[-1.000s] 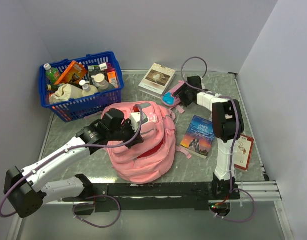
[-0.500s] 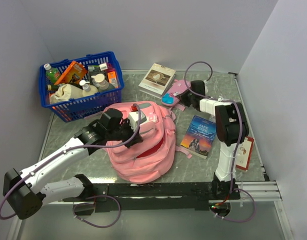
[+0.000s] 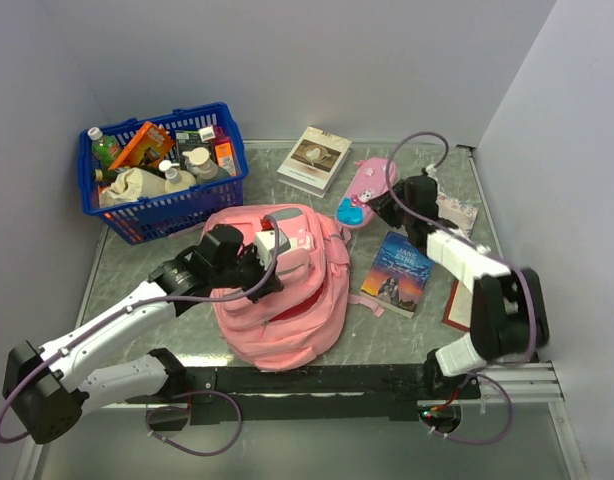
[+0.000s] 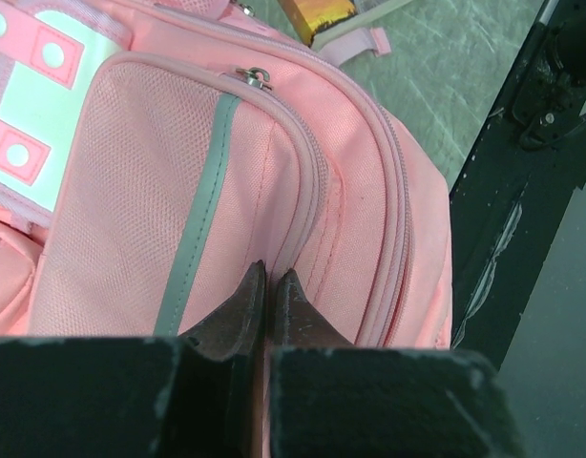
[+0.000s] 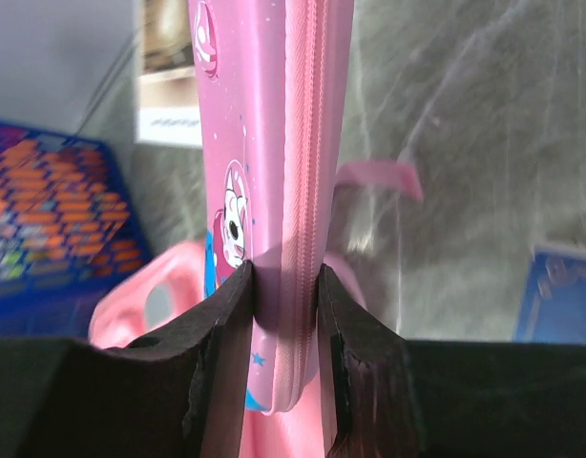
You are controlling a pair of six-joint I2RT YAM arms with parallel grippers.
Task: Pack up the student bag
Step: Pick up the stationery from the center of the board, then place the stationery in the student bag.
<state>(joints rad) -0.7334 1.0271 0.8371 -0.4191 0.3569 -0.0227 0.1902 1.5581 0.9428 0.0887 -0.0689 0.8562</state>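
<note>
Pink pencil case [image 5: 293, 191] sits edge-on in the right jaws; book [image 3: 397, 272] title unreadable.

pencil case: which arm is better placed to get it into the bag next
Right. The right claw is clamped on the pencil case along its zip, near the student bag. The left claw is shut at the bag's zip seam, probably occupied.

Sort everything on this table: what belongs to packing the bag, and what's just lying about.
In the job: student bag; left gripper, pinching its zip seam; pink pencil case, clamped in the right gripper.
Lying about: blue basket of groceries; white book; blue-covered book, though the books may be packed later.
</note>
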